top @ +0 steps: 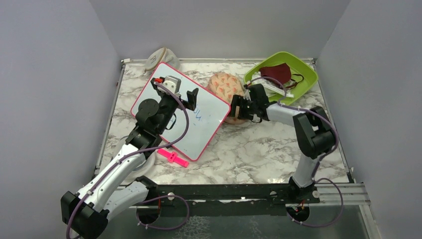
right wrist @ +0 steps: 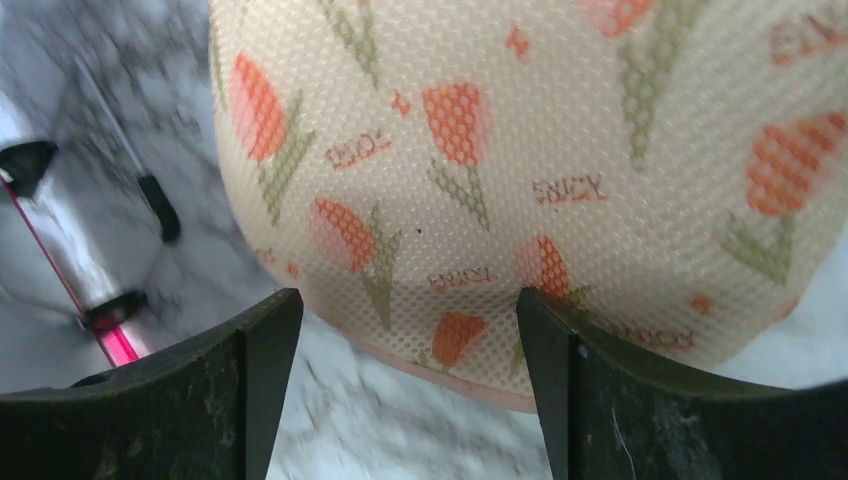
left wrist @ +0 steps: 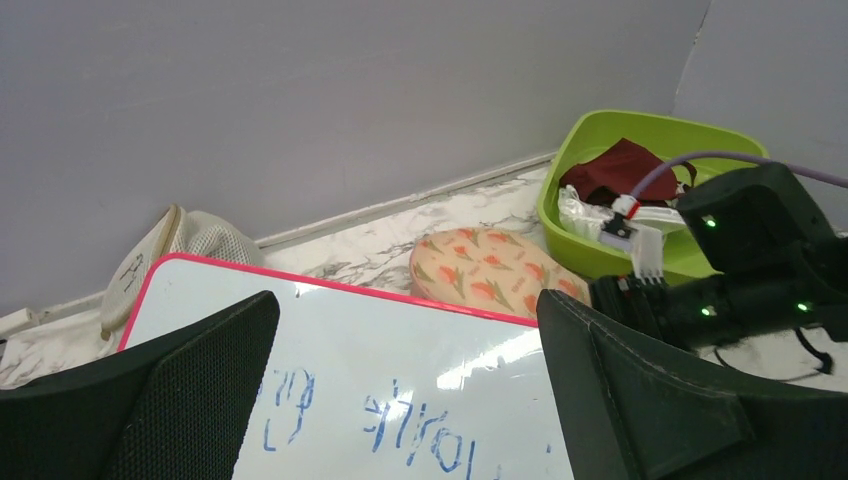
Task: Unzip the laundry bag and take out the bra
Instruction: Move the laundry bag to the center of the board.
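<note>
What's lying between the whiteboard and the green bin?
The flowery laundry bag lies there, between the whiteboard and the green bin. The top view shows it best.

A pink-rimmed whiteboard (top: 205, 130) lies on the marble surface (top: 259, 149), with a pink clip (top: 173, 157) just beside it. A maroon mask (top: 276, 72) sits in the green tray (top: 309, 75), and a beige mesh pouch (top: 160, 56) rests at the back.

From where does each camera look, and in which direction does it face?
Top: above and behind the arms, looking down on the table; both arms show.
Left wrist: on the left gripper, high over the whiteboard, facing the back wall; its open fingers show.
Right wrist: on the right gripper, looking at the bag from close by; its open fingers show.
Shared: top and left wrist both see the whiteboard, bag and tray.
</note>
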{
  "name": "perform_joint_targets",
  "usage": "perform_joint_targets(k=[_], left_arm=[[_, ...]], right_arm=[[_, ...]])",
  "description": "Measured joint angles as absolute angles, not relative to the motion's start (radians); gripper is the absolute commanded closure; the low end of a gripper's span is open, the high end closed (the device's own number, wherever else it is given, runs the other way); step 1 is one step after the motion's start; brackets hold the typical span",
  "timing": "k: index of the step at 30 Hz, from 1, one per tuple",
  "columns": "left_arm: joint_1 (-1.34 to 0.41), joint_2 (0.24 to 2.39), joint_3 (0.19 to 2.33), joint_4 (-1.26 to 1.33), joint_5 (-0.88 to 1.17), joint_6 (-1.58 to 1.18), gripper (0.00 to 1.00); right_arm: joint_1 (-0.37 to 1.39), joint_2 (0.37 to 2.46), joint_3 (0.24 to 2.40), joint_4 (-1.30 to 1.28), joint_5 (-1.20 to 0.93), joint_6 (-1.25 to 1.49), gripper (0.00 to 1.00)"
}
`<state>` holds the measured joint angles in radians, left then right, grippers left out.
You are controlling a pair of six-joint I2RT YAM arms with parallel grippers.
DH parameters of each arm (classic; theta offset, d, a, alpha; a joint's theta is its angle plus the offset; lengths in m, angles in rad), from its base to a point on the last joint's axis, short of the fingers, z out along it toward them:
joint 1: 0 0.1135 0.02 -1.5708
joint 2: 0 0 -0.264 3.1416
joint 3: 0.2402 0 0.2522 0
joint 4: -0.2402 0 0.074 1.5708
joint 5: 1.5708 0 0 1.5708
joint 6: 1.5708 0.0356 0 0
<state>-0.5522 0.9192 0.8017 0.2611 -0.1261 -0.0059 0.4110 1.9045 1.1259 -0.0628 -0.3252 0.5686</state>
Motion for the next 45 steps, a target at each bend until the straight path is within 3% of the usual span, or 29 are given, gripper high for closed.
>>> perform_joint_targets(k=[6,10,14,17,23,30,40,43,45], left_arm=[[-0.552,0.914,0.802,0.261,-0.126,-0.009,0.02],[-0.552,0.914,0.802,0.26,-0.126,-0.01,0.02],[-0.552,0.914,0.802,0.26,-0.126,-0.01,0.02],[-0.552,0.914,0.802,0.26,-0.126,-0.011,0.02],[-0.552,0.916,0.802,0.26,-0.126,-0.013,0.02],[-0.552,0.923,0.802,0.26,-0.126,-0.013,0.02],[-0.552,0.934,0.802,0.259,-0.126,-0.013,0.02],[-0.552,0.934,0.802,0.258,-0.126,-0.013,0.02],[-0.552,0.934,0.802,0.258,-0.126,-0.013,0.02]], right_arm=[[0.388,1.607,0.812,-0.123,-0.227,0.546,0.15],[0.263,1.36,0.675,-0.262,-0.116,0.545,0.1],[0.156,1.147,0.671,-0.373,-0.019,0.526,0.1],[0.157,1.063,0.731,-0.385,-0.065,0.483,0.09],[0.203,1.143,0.802,-0.262,-0.317,0.432,0.09],[0.434,1.431,0.873,-0.182,-0.425,0.416,0.1],[0.437,1.455,0.781,-0.228,-0.305,0.499,0.08],[0.437,1.38,0.711,-0.351,-0.229,0.551,0.0],[0.429,1.283,0.689,-0.459,-0.168,0.576,0.0]])
